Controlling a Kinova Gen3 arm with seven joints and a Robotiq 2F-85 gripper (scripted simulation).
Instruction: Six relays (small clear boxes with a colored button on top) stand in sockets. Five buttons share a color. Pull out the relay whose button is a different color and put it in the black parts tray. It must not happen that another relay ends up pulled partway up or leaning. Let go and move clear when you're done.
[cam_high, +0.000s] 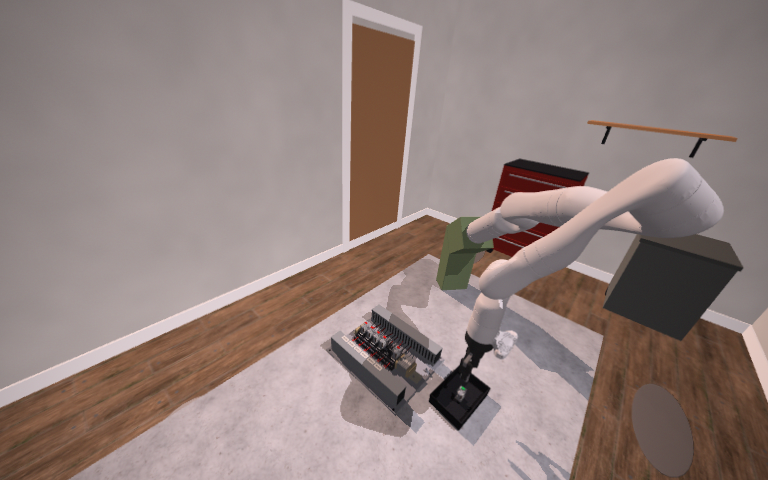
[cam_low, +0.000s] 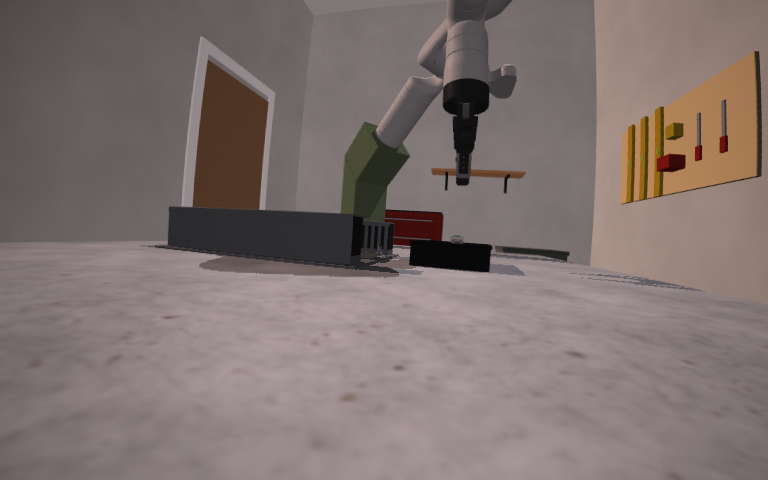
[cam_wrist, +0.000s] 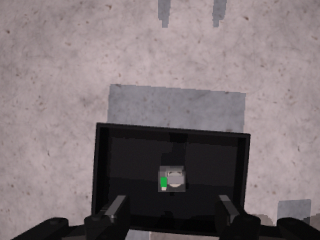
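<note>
From the exterior view only the top of the green-button relay (cam_low: 456, 238) clears the black parts tray (cam_low: 450, 255) wall. It stands alone mid-tray, upright. The gripper (cam_wrist: 175, 215) hangs above it, fingers parted, holding nothing. Socket labels (cam_high: 362, 352) are unreadable.

We see open air between the parted black fingers and the shallow black rectangular parts tray (cam_low: 430, 255) well below them. Inside the tray only the small clear relay with the green button (cam_wrist: 171, 179) takes up room, at its middle; bare floor rings it out to the low walls. Just beside the tray stands the long grey socket block (cam_high: 368, 370) with its row of red-buttoned relays (cam_high: 370, 336), closing that flank. The pale speckled surface (cam_low: 396, 367) lies open on the tray's other sides.
</note>
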